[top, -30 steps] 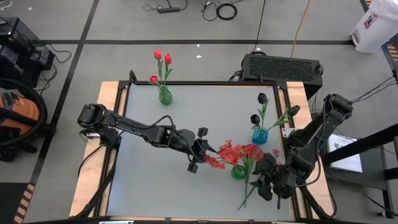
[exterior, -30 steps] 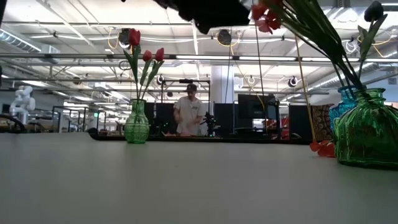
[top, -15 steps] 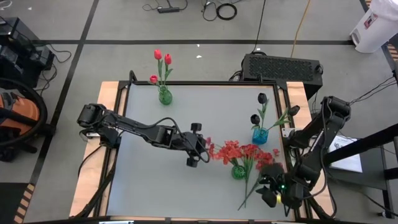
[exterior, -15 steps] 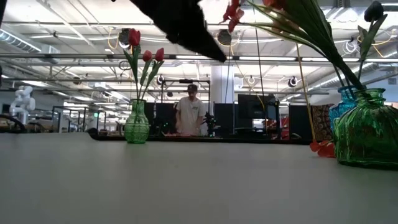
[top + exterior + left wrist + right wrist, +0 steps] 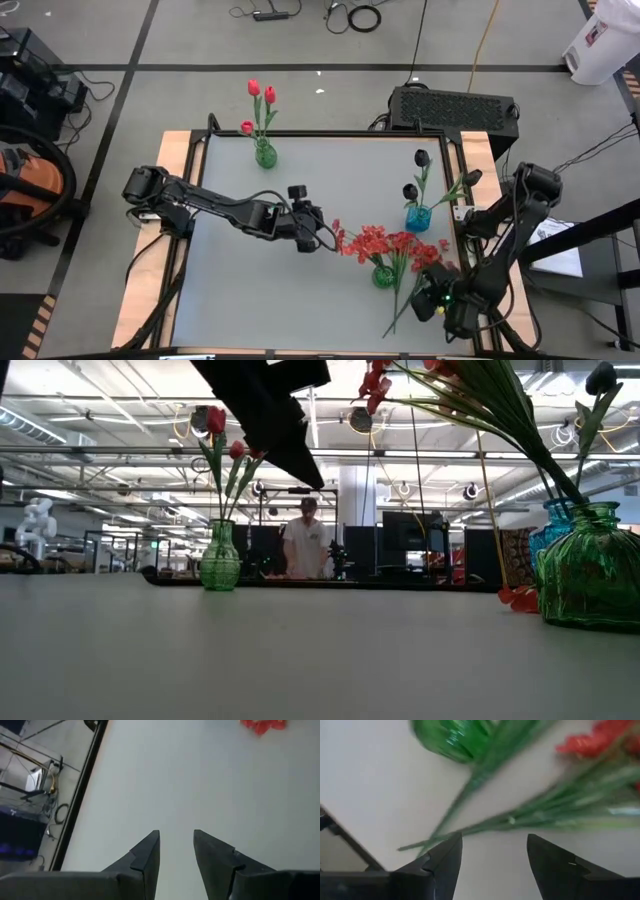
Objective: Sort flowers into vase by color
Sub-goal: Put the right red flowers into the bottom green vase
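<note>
While hovering mid-tabletop [image 5: 260,270], my left gripper [image 5: 176,851] shows jaws parted by narrow gap, nothing between, touching nothing. My right gripper [image 5: 494,862] at tabletop's near right corner: jaws wide, empty, above loose green stems [image 5: 485,825]. Bushy bunch of small red blossoms [image 5: 375,241] stands in round green glass vase [image 5: 384,276], between both grippers, apart from each.

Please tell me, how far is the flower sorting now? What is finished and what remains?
Not done yet: red tulips stand in the far green vase, black tulips in the blue vase, and the red blossom bunch in the near green vase. In hand: nothing; the left claw and right claw are open and empty. Left: two red-blossomed stems lie beside the near vase.
</note>
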Controlling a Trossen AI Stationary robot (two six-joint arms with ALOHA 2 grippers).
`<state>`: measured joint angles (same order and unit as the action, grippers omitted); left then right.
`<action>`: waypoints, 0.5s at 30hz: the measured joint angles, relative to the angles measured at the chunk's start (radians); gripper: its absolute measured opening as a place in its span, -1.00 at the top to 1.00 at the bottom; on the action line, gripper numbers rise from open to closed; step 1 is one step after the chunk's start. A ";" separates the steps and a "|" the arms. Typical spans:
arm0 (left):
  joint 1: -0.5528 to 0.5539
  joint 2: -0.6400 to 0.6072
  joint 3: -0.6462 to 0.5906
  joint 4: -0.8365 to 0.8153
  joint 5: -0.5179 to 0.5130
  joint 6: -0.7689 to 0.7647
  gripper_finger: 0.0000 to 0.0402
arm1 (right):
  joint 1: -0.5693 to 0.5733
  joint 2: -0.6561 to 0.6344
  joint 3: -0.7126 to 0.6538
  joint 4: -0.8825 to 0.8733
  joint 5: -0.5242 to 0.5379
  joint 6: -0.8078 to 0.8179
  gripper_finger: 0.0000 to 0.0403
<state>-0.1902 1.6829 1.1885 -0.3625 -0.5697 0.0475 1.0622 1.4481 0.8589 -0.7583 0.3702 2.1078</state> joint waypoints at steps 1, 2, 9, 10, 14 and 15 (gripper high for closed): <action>0.000 0.000 0.000 -0.005 0.000 -0.008 0.36 | 0.000 0.008 0.000 -0.001 -0.017 0.027 -0.07; 0.000 0.000 0.000 -0.006 -0.001 -0.013 0.36 | 0.000 0.015 0.000 -0.005 -0.032 0.052 -0.07; 0.000 0.000 0.000 -0.006 -0.004 -0.008 0.36 | -0.013 0.047 0.000 -0.011 -0.077 0.193 -0.07; 0.000 0.000 0.000 -0.007 -0.004 -0.008 0.36 | -0.022 0.052 0.000 -0.011 -0.083 0.201 -0.07; 0.000 0.000 0.000 -0.006 -0.004 -0.008 0.36 | -0.066 0.064 0.000 -0.026 -0.086 0.214 -0.07; 0.000 0.000 0.000 -0.006 -0.004 -0.008 0.36 | -0.077 0.067 0.000 -0.027 -0.086 0.226 -0.07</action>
<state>-0.1902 1.6829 1.1885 -0.3686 -0.5734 0.0391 0.9857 1.5154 0.8589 -0.7854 0.2847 2.3334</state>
